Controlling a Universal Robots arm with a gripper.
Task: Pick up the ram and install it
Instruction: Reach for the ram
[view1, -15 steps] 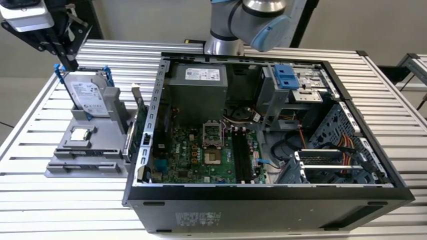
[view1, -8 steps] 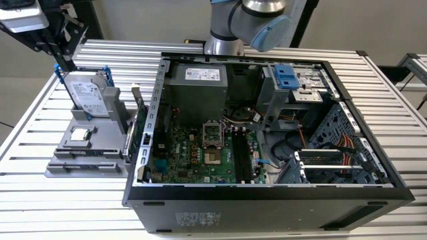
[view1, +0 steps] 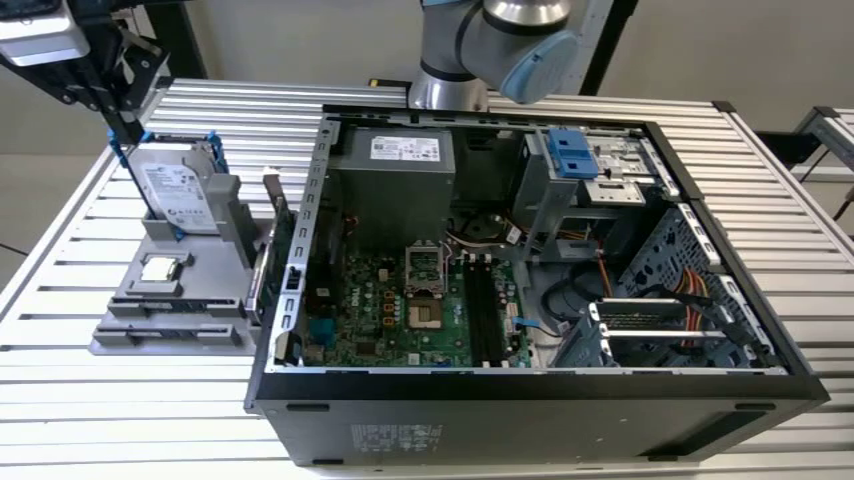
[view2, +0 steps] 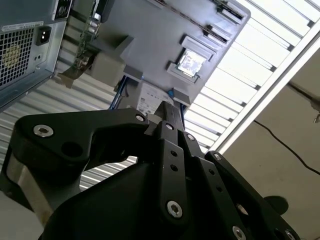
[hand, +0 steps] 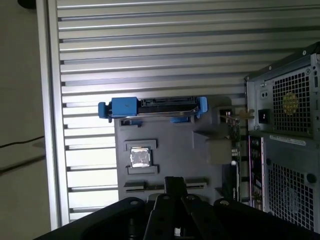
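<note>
Gripper (view1: 127, 128) pinched shut, empty, over the hard drive (view1: 180, 190)
Ram (view1: 274, 205) in the grey tray's front holders, off the computer case's (view1: 534, 420) 9 o'clock wall

You get soft, even light from above in the exterior view: the ribbed silver metal worktop (view1: 134, 420) reads bright, while the inside of the open black computer case (view1: 534, 425) sits dimmer. In both wrist views, glare whitens that worktop's slats, and the black jointed tool (view2: 167, 112) looms as a dark, shadowed mass up close.
</note>
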